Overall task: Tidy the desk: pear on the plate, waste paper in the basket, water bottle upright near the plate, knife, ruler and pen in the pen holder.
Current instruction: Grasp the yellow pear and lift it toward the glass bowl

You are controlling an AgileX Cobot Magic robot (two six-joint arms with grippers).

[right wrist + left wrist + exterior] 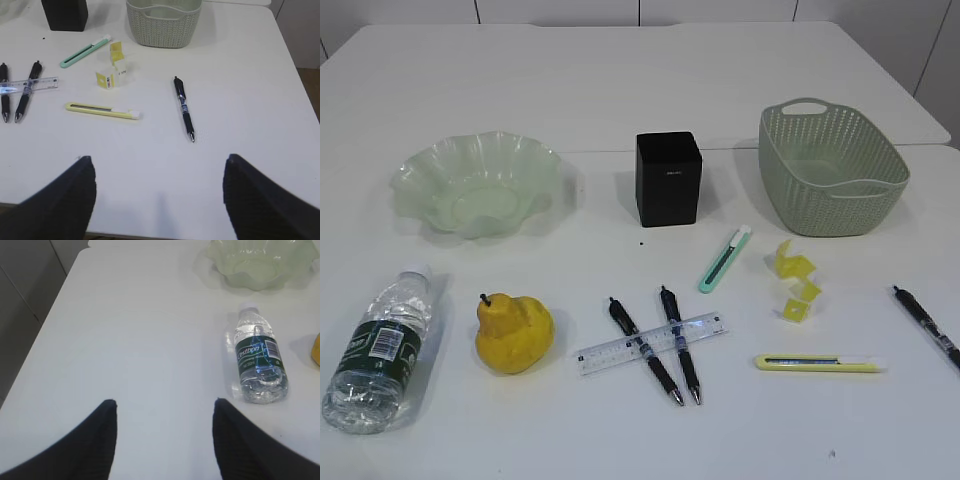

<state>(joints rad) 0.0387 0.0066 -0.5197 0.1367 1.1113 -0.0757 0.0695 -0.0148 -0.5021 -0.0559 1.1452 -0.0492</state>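
The yellow pear [514, 333] lies on the desk [620, 90] in front of the pale green plate [480, 183]. The water bottle [378, 346] lies on its side at the left. Two pens [663, 343] cross the clear ruler [650, 343]; a third pen [927, 325] lies far right. A mint knife [724, 259] and a yellow knife [820, 363] lie near the yellow waste paper [796, 283]. The black pen holder [668, 178] stands beside the green basket [832, 165]. My left gripper [165, 402] is open over bare desk left of the water bottle [259, 358]. My right gripper [157, 159] is open, short of the pen [183, 107].
The desk's left edge [55, 305] runs close beside the left gripper. The front edge [125, 232] lies just under the right gripper. In the exterior view neither arm shows.
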